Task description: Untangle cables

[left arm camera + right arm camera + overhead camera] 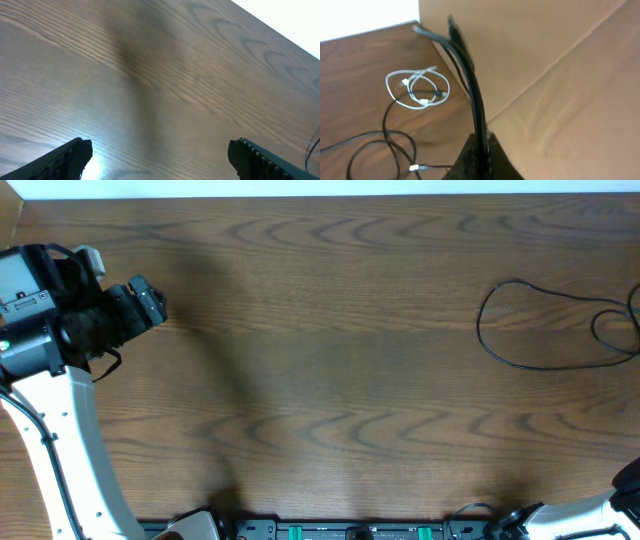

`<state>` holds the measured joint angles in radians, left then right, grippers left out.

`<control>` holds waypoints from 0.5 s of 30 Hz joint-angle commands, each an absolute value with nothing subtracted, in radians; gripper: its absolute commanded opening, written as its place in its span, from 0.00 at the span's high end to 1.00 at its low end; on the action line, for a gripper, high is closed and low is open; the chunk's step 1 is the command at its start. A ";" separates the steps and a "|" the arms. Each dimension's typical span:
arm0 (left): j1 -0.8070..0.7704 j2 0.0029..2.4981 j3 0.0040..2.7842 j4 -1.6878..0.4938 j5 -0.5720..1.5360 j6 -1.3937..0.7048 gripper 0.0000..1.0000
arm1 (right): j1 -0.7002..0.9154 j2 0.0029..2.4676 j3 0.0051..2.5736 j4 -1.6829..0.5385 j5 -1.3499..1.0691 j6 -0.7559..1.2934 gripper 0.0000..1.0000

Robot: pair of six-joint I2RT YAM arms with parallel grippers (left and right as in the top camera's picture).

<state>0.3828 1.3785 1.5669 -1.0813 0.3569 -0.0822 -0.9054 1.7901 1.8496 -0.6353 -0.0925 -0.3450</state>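
In the right wrist view my right gripper (481,150) is shut on black cables (470,75) that rise stiffly up from its jaws. Behind it on the table lie a whitish coiled cable (417,90) and loose black loops (385,142) with a small pale plug (417,168). In the overhead view a thin black cable loop (540,325) lies at the right of the table. My left gripper (150,302) is at the far left, away from the cables. It is open and empty above bare wood (162,160).
A tan cardboard-like wall (560,75) stands close at the right of the right gripper. The wooden table (320,380) fills the overhead view. The right arm (610,505) shows only at the bottom right corner. A sliver of cable (312,150) shows at the left wrist view's right edge.
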 commanded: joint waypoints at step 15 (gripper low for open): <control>0.385 1.380 1.573 -1.100 0.348 -0.083 0.07 | -0.850 1.707 1.623 -0.517 -0.231 -0.297 0.01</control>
